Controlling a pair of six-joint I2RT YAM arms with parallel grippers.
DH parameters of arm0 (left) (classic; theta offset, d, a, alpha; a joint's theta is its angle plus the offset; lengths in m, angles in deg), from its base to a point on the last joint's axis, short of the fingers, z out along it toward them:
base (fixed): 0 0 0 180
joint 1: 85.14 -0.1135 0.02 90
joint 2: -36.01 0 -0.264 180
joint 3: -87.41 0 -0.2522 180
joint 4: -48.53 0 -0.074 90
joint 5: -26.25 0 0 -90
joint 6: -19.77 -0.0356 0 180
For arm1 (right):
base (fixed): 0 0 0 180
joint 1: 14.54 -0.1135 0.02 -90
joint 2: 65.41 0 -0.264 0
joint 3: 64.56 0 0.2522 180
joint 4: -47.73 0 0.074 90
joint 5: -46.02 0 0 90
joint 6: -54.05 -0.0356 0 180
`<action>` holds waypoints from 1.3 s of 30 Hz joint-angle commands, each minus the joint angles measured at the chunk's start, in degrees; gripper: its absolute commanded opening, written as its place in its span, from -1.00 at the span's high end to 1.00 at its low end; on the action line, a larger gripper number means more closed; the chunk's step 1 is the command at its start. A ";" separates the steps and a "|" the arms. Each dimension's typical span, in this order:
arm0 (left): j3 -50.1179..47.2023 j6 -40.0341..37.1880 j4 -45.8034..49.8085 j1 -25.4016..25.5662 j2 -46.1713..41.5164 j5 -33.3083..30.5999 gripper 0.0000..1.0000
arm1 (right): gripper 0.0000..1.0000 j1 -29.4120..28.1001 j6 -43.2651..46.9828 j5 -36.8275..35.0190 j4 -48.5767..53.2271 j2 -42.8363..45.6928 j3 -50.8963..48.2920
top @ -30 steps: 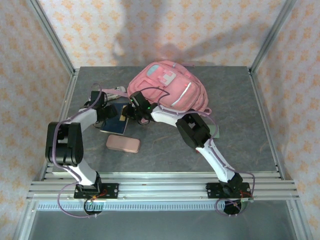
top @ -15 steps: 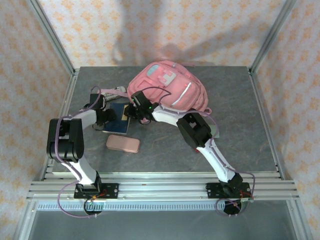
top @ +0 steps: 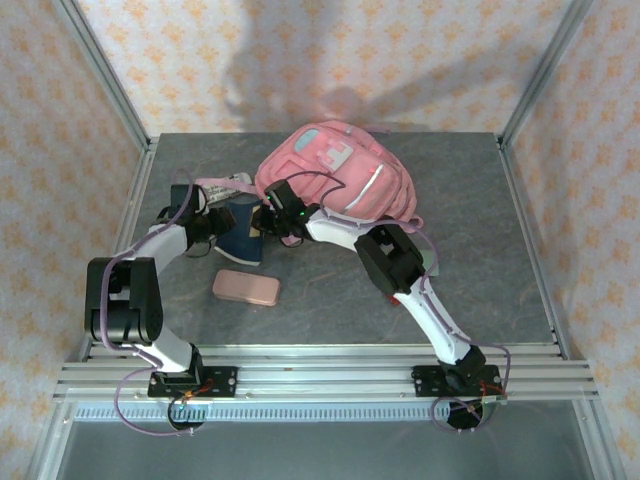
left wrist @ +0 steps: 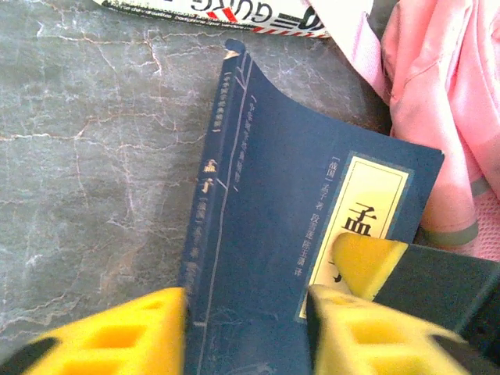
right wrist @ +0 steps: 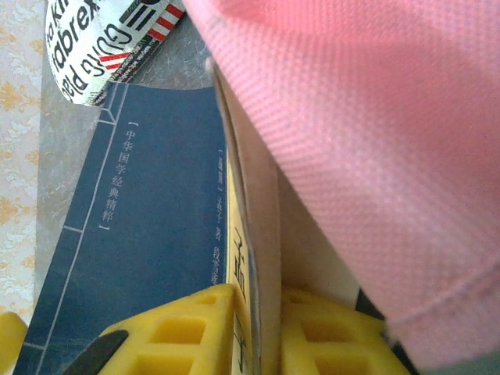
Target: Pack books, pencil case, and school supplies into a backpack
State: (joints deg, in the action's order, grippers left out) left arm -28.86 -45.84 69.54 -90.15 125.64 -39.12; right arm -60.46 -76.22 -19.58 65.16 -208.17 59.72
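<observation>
While the right gripper (right wrist: 258,301) pinches the navy book (top: 241,232) by its edge, with cream page ends showing in the narrow slot between its two yellow fingers (right wrist: 187,332), the left gripper (left wrist: 246,305) straddles the spine side of the same book. One left finger sits at the spine and the other lies over the cover beside the yellow label (left wrist: 361,209). I cannot tell whether the left fingers actually press the book; the gap between them stands partly closed.

Seen from above, the book sits on the grey table (top: 500,230) just to the left of the backpack (top: 340,180), between the two wrists. It appears tipped up rather than lying flat. Its long axis runs from the far side toward the arm bases, slanting slightly left as it comes nearer.

In the left wrist view the spine runs away from the fingers, with gilt characters down it. The label's long side lies parallel to the spine. The cover bows between the spine and the open edge, and the corner on the open-edge side lies against the backpack's pink fabric.

A white printed packet (left wrist: 203,12) with red and black stripes lies just beyond the book's far end. The pink pencil case (top: 245,288) lies flat on the table nearer the bases, apart from the book, with its long side running left to right.
</observation>
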 commanded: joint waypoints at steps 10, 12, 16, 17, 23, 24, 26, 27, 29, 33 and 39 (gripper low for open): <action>-1.79 -0.01 0.37 1.74 -0.32 -0.11 0.00 | 0.60 -0.80 -1.15 -0.74 7.69 -4.17 -2.90; -1.88 0.09 1.12 1.69 -1.73 -5.48 -0.23 | 0.61 -0.85 -0.96 -1.40 8.16 -3.93 -3.03; -0.97 -0.18 2.81 1.68 -2.33 -13.96 -0.42 | 0.63 -0.84 0.25 -4.20 9.94 -2.99 -3.36; -0.49 -0.49 3.28 1.61 -1.67 -15.02 -0.44 | 0.63 -0.85 0.52 -5.16 10.47 -2.64 -3.49; 1.13 -1.08 4.05 1.64 4.39 -16.93 -0.49 | 0.63 -0.83 1.34 -6.66 11.04 -1.47 -4.28; 1.06 -1.09 3.73 1.59 5.17 -16.18 -0.49 | 0.63 -0.83 1.31 -6.52 11.00 -1.52 -4.26; 0.83 -1.11 2.98 1.65 6.46 -13.72 -0.49 | 0.63 -0.85 1.34 -6.29 10.79 -1.73 -4.26; 0.67 -1.22 2.59 1.66 6.95 -12.54 -0.49 | 0.63 -0.89 1.25 -6.21 10.83 -1.89 -4.22; 0.52 -1.68 2.12 1.67 8.26 -8.69 -0.47 | 0.63 -0.85 1.25 -5.86 10.59 -2.13 -4.17; 0.31 -2.27 1.82 1.94 9.43 -1.96 -0.39 | 0.63 -0.90 1.16 -5.33 10.57 -2.91 -3.48; -1.28 -0.56 -2.15 1.78 4.60 7.78 -0.20 | 0.63 -0.85 0.90 -4.64 10.50 -4.23 -2.59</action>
State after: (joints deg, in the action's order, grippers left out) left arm -29.19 -47.70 70.89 -89.95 132.13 -44.87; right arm -61.37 -75.88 -22.64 65.16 -207.58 58.80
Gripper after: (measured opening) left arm 0.605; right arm 0.183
